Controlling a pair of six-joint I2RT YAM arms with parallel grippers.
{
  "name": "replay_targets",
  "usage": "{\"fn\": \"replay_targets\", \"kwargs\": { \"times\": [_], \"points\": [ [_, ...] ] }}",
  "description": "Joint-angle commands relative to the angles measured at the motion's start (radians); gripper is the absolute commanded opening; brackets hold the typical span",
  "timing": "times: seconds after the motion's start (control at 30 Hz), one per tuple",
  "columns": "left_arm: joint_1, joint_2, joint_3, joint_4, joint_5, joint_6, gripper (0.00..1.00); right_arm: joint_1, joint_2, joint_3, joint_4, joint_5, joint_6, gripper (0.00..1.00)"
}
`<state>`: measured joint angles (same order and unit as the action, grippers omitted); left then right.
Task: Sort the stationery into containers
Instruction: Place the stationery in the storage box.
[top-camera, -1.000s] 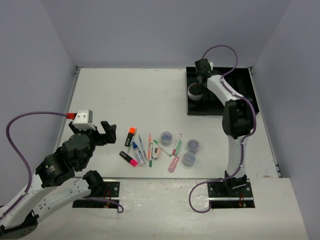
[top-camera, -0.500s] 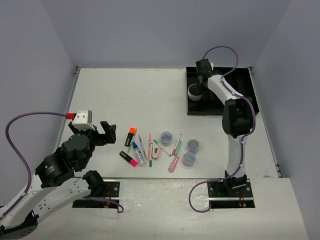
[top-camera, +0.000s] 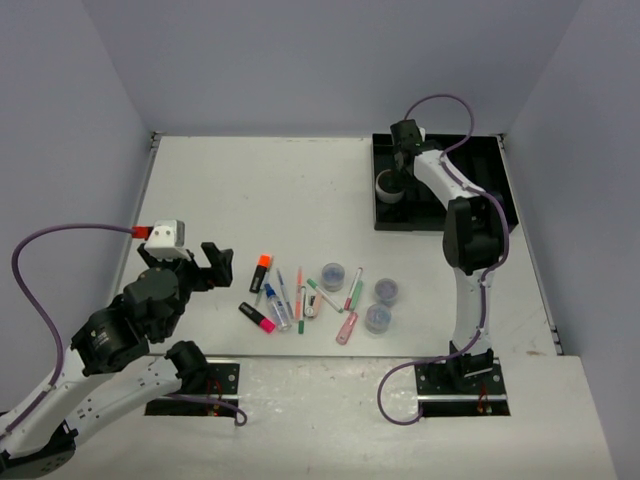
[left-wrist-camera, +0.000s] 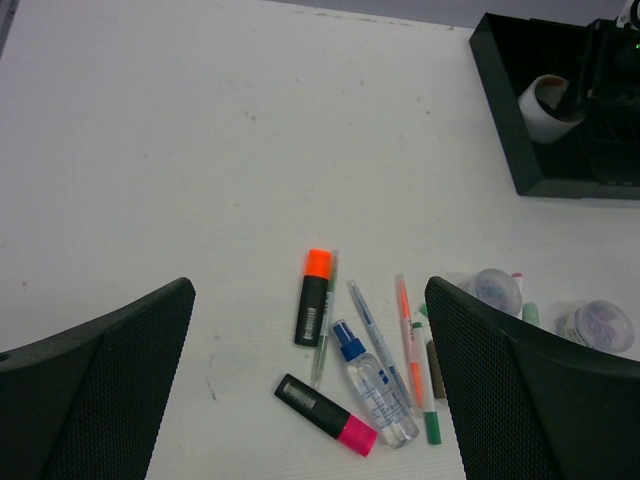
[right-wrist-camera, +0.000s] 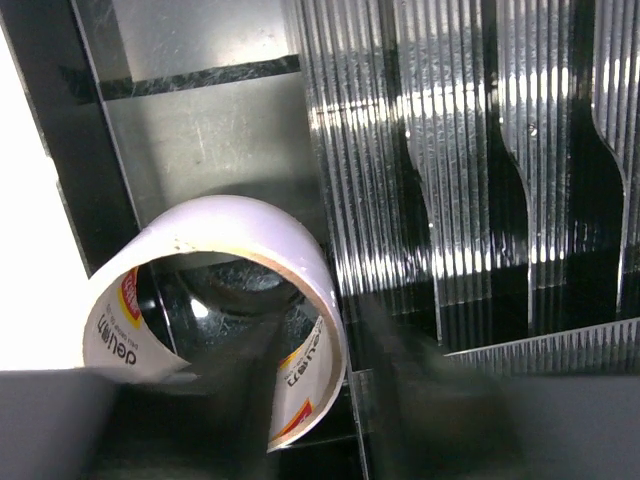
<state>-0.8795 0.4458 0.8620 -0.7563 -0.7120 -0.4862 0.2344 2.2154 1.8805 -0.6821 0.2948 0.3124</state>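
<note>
From above, the left arm's jaws hang spread wide over the bare table (top-camera: 250, 190), just left of the loose stationery. That pile lies near the front centre. It holds an orange highlighter (top-camera: 261, 271), a pink highlighter (top-camera: 258, 317), a small spray bottle (top-camera: 276, 307) and several thin pens (top-camera: 299, 296) fanned side by side. Three round bluish-lidded tubs (top-camera: 333, 275) sit on the pile's right. Well apart from the pile, at the far right, sits the black tray (top-camera: 405, 225). The right arm reaches over the tray, its jaws down at the tape roll (top-camera: 388, 185), which lies flat in the tray's left compartment.

The left wrist camera looks between two dark textured fingers (left-wrist-camera: 100, 390) that stand far apart with nothing between them but table. Both highlighters, the spray bottle and the pens lie below it, and two tubs show at the right. The tray and the roll inside it appear in the far corner.

The right wrist camera sits close over the tray. The roll lies in the smooth compartment next to the tray's outer wall, beside a run of ribbed narrow compartments (right-wrist-camera: 450, 150). The right jaws are blurred; one finger (right-wrist-camera: 230, 400) reaches inside the roll's ring and the other lies outside it, so the ring's wall runs between them. Whether they press on it cannot be told.
</note>
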Motion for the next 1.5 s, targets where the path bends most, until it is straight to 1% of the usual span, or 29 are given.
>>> {"fn": "replay_targets", "kwargs": {
  "times": [0.0,0.03,0.17,0.27,0.37,0.4,0.53,0.67,0.9,1.0,1.27,1.47],
  "points": [
    [-0.003,0.001,-0.008,0.051,-0.007,0.015,1.00,-0.001,-0.014,0.040,-0.010,-0.019,-0.001,0.54],
    [-0.003,0.001,-0.008,0.051,-0.007,0.015,1.00,-0.001,-0.021,0.041,-0.012,-0.018,-0.001,0.58],
    [-0.004,0.001,-0.008,0.051,-0.009,0.016,1.00,-0.001,-0.051,0.045,-0.017,-0.014,-0.004,0.66],
    [-0.003,0.002,-0.006,0.049,-0.014,0.015,1.00,-0.001,-0.078,0.043,-0.019,-0.008,-0.006,0.68],
    [-0.003,0.005,-0.006,0.047,-0.017,0.014,1.00,-0.001,-0.100,0.044,-0.025,-0.010,-0.005,0.68],
    [-0.004,0.005,-0.004,0.045,-0.018,0.012,1.00,0.002,-0.110,0.035,-0.026,-0.013,-0.004,0.65],
    [-0.003,0.002,-0.006,0.046,-0.018,0.012,1.00,0.000,-0.160,-0.018,0.021,-0.033,0.001,0.41],
    [-0.004,0.004,-0.006,0.046,-0.017,0.012,1.00,0.000,-0.118,0.001,0.002,-0.019,-0.001,0.35],
    [-0.003,0.002,-0.008,0.049,-0.013,0.014,1.00,0.000,-0.072,0.004,0.012,-0.009,0.000,0.31],
    [-0.003,0.002,-0.008,0.049,-0.012,0.014,1.00,-0.001,-0.070,0.003,0.015,-0.008,0.000,0.23],
    [-0.004,0.004,-0.008,0.051,-0.011,0.015,1.00,-0.001,-0.071,-0.024,0.026,0.005,0.004,0.12],
    [-0.004,0.002,-0.008,0.051,-0.009,0.015,1.00,-0.001,-0.061,-0.038,0.038,0.004,0.008,0.12]
  ]
}}
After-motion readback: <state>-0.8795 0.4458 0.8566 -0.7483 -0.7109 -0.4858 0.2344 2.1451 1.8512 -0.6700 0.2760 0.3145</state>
